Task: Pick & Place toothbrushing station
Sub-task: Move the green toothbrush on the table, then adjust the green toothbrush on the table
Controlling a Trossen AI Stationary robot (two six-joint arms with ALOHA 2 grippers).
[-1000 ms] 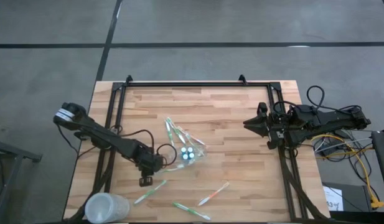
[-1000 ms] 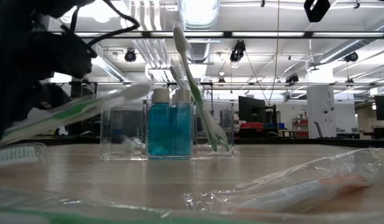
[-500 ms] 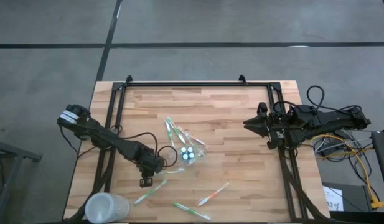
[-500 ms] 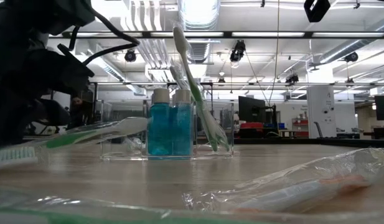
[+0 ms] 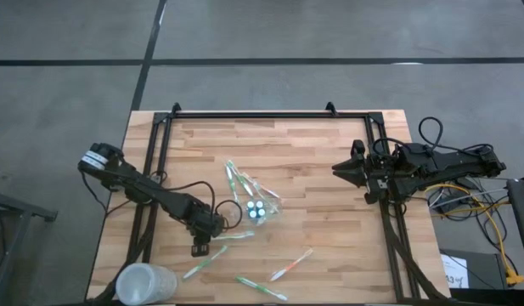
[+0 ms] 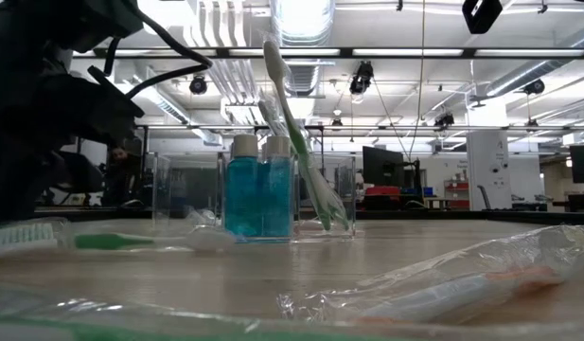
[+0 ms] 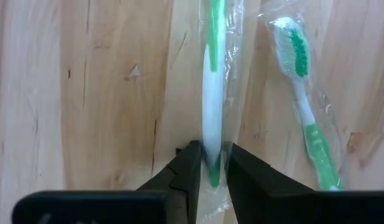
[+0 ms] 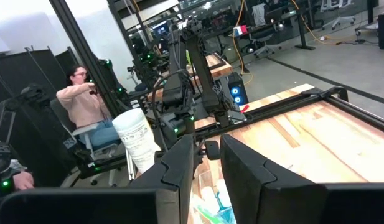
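Dropping wrapped green toothbrush point(image 7: 211, 93) flat onto table point(image 5: 329, 170) beside clear station point(image 5: 256, 210); a second ago it hung raised. Left claw point(image 7: 208, 163) fingers slackening around handle tip, insertion missed. Right claw point(image 8: 206, 163) idle, well apart from station, fingers slightly apart.

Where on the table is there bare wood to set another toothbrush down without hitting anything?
Free: the far strip between the black frame and the clear holder, and the stretch from the holder toward the right gripper. Crowded: the near edge, with the left gripper at a wrapped green toothbrush, more loose toothbrushes and the frosted cup.
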